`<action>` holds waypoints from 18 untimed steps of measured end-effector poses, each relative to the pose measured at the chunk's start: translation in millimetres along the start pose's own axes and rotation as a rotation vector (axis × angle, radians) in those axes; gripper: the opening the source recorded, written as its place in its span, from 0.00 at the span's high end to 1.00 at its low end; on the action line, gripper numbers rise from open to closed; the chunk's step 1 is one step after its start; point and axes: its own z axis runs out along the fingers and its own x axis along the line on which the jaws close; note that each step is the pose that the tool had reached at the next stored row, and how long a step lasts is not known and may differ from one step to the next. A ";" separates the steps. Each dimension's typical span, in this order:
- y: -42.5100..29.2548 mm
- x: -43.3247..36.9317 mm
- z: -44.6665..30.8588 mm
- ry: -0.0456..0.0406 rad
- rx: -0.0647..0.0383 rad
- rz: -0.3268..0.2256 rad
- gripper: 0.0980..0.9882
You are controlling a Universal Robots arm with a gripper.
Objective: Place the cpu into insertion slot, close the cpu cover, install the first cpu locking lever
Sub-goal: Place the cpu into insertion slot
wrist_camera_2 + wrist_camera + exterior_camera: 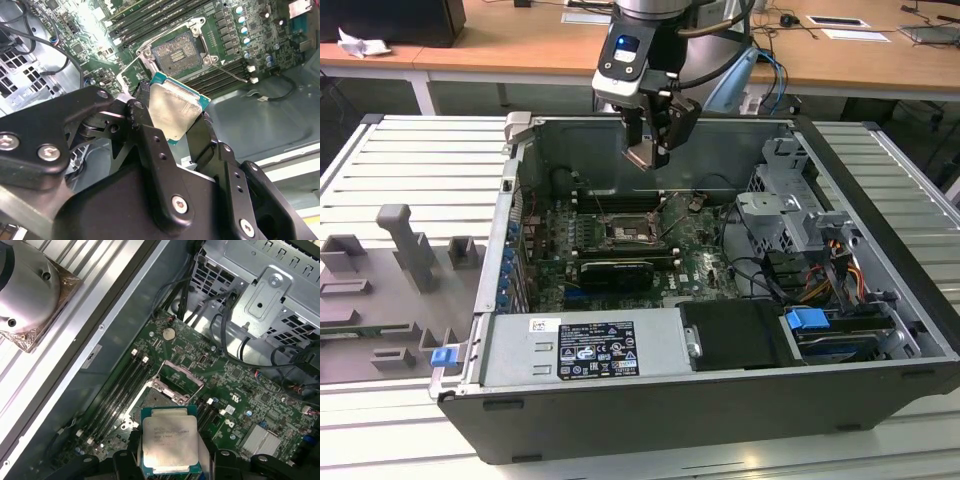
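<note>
one cpu (175, 112) sits gripped in the claw (174, 106) (over motherboard (240, 385)).

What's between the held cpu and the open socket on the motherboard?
Nothing. In the exterior view the cpu, gripped by the hand, hangs above the socket with only air between them.

Arm (652, 8) comes in from above; wrist (626, 58) faces down. Tool (647, 156) hangs below wrist, approx. vertical. Both fingers (150, 142) drawn in, clamping cpu (167, 440) by opp. edges, w/ cpu sticking out past the tips.
</note>
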 end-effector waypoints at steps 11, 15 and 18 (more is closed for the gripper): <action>-0.1 0.0 1.5 -0.0026 -0.001 0.030 0.51; -0.2 0.0 2.0 -0.0035 -0.001 0.040 0.51; -0.2 0.0 2.5 -0.0043 -0.001 0.049 0.51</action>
